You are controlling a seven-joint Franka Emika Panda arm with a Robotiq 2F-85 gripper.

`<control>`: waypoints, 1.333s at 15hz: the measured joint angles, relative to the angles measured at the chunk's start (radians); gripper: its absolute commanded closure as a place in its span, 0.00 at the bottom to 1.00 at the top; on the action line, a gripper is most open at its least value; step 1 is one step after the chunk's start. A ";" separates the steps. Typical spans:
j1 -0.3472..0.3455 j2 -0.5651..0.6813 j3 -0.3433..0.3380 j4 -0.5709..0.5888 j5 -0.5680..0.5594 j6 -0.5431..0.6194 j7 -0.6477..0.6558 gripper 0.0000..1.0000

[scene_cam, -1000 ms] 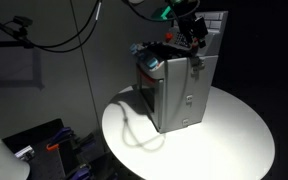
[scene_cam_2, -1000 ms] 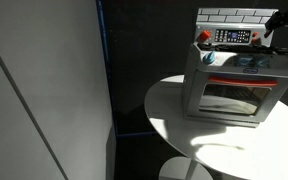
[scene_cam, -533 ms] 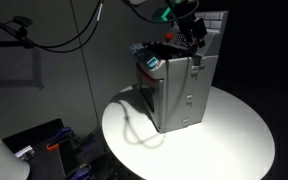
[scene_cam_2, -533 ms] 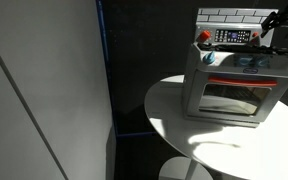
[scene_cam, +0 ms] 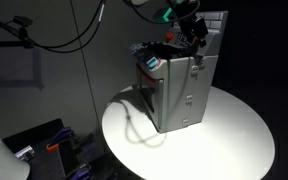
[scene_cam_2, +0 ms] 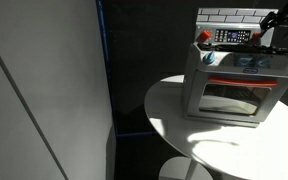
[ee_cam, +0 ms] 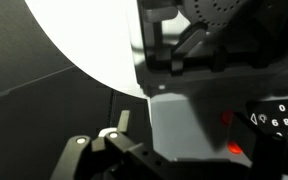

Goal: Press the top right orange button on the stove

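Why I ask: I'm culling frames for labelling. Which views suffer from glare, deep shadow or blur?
Wrist view: the table is blown out white, the stove soft and dim. In an exterior view the stove throws a shadow onto the bright table; in both exterior views the room behind is near black.

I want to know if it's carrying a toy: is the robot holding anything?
Nothing seems held. The gripper is over the stove, and no object shows between its fingers.

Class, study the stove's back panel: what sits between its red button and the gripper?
In an exterior view, a dark control strip with small keys lies between the red button and the gripper, along the back of the stove.
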 measured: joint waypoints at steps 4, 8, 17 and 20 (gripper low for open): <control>0.002 0.010 -0.003 0.010 0.000 0.001 0.001 0.00; 0.003 0.018 -0.004 0.020 0.000 0.002 0.001 0.00; 0.007 0.020 -0.005 0.026 0.000 0.008 0.002 0.00; 0.008 0.024 -0.005 0.032 0.000 0.013 0.002 0.00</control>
